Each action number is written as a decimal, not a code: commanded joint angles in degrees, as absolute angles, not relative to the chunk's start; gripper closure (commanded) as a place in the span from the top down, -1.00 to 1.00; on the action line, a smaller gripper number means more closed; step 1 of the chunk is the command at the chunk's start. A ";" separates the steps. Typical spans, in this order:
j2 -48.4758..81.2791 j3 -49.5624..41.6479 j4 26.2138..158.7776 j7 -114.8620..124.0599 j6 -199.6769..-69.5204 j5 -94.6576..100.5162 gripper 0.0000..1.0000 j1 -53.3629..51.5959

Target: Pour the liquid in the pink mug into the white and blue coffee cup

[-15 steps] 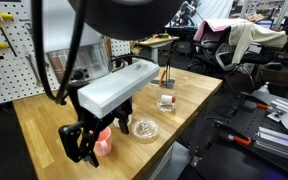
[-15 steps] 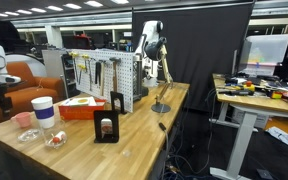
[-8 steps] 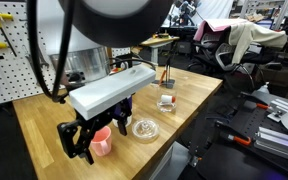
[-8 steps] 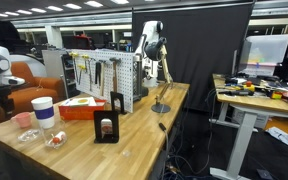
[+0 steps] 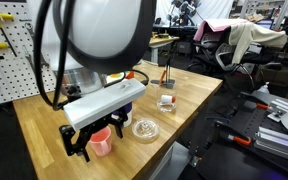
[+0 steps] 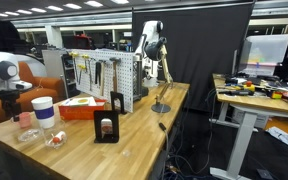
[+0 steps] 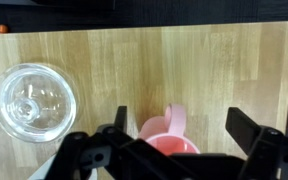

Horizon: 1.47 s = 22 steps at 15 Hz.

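The pink mug (image 7: 167, 140) stands upright on the wooden table, its handle pointing away from the wrist camera. My gripper (image 7: 184, 132) is open and its two black fingers stand either side of the mug without closing on it. In both exterior views the gripper (image 5: 96, 138) (image 6: 14, 104) is low over the mug (image 5: 103, 146) (image 6: 24, 119) near the table's edge. The white and blue coffee cup (image 6: 44, 110), lid on, stands right beside the mug. My arm partly hides it in the exterior view that shows the gripper up close.
A flat clear glass dish (image 7: 34, 101) (image 5: 144, 128) lies on the table close to the mug. A multicoloured box (image 6: 80, 105), a black stand (image 6: 107, 126), a pegboard (image 6: 104, 78) and a small jar (image 5: 166, 101) stand further along the table. The table edge (image 5: 159, 158) is close by.
My arm has come down and swung over the mug. The gripper is now lower, with its fingers either side of the mug. The mug and cup have not moved.
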State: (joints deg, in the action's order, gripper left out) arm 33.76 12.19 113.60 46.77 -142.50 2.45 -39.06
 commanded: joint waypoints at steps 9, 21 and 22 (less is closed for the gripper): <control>35.29 10.09 111.89 48.51 -142.83 1.82 0.99 -42.03; 35.68 9.13 111.96 51.12 -143.71 2.21 -0.51 -42.57; 35.68 9.17 111.98 51.11 -143.64 2.22 -0.68 -42.59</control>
